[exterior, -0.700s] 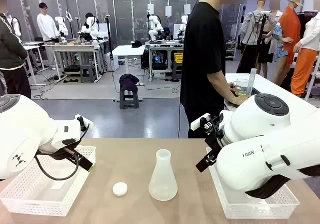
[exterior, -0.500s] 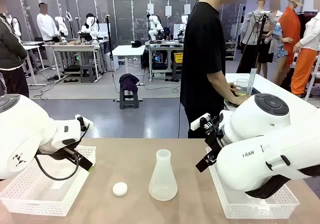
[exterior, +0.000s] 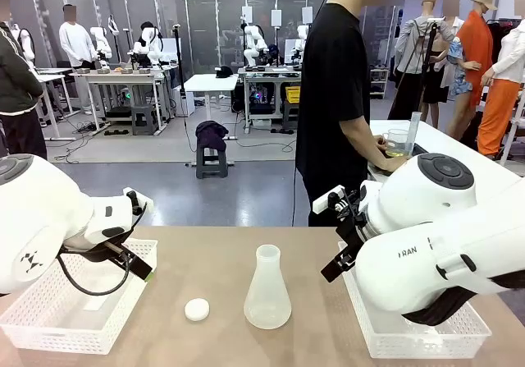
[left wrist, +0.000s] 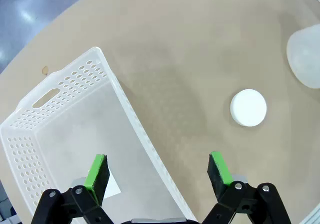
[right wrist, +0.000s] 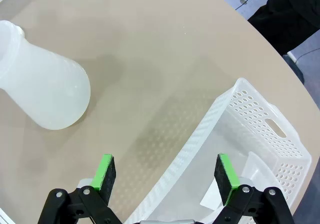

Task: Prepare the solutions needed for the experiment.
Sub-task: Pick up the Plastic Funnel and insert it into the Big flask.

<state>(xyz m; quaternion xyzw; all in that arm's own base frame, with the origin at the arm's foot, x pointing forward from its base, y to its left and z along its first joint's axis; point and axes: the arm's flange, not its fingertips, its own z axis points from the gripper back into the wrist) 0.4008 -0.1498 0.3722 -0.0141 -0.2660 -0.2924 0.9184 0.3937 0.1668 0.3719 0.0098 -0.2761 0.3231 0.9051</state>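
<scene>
Pincers nearest: the left pincer (left wrist: 157, 166) hangs with fingers apart astride the left basket's (left wrist: 65, 114) wall, and the right pincer (right wrist: 167, 171) gapes over the right basket's (right wrist: 250, 119) rim. On the bench (exterior: 221, 256), a white cap (exterior: 197, 309) lies beside a flask (exterior: 267, 289) that stands upright, neck up. Farther off, by a person (exterior: 332, 96), the solutions (exterior: 397, 151) lie shallow in an upright beaker (exterior: 397, 139), mouth up, on another table.

Bright, even overhead lighting on my side. Only soft, diffuse shadows fall on the table (right wrist: 165, 119) below my wrist cams. Focus is sharp throughout, with wide-angle curvature at the wrist-view edges.
</scene>
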